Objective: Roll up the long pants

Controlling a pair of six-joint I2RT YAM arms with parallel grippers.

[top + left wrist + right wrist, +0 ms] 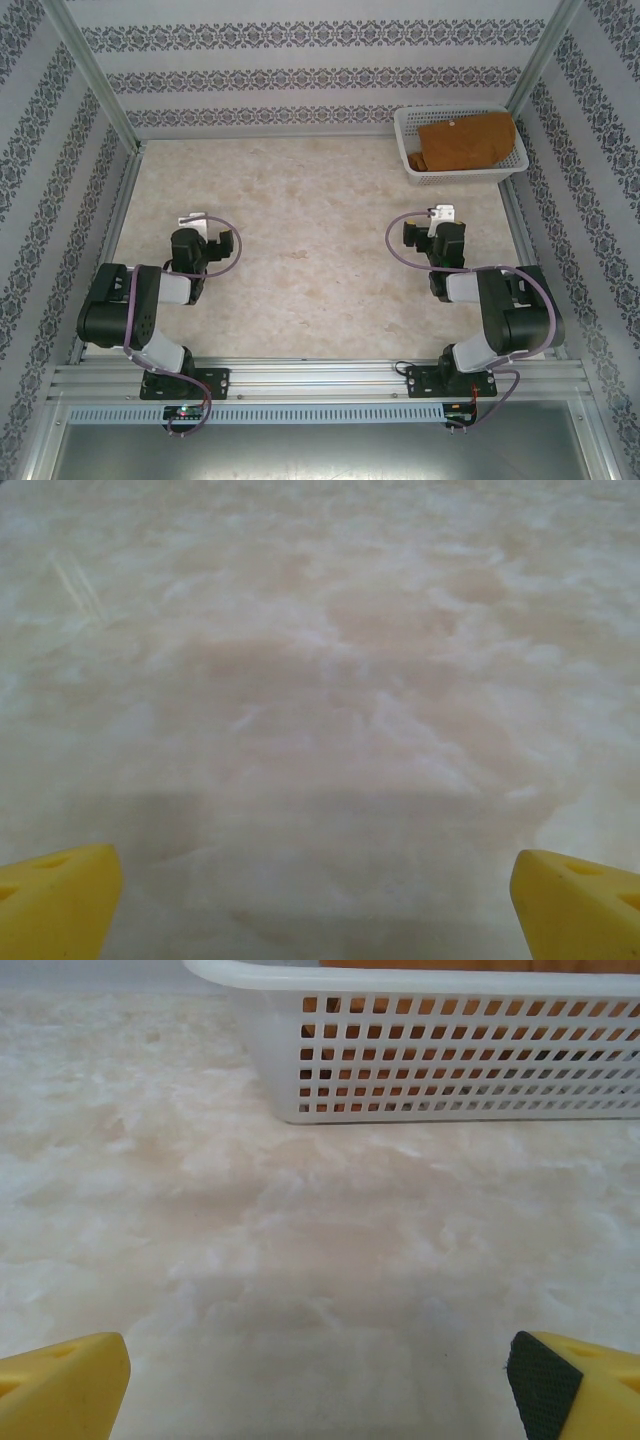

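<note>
Left pincer and right pincer are gaping wide, empty; rust-brown cloth long pants are lying in the white plastic basket.

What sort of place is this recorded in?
Probably a lab test cell: aluminium frame and wallpapered walls around a table, left arm and right arm bolted to its near rail, a white basket holding the long pants.

Overhead view down onto table; wrist views low, seemingly close; basket common to overhead and right.
</note>
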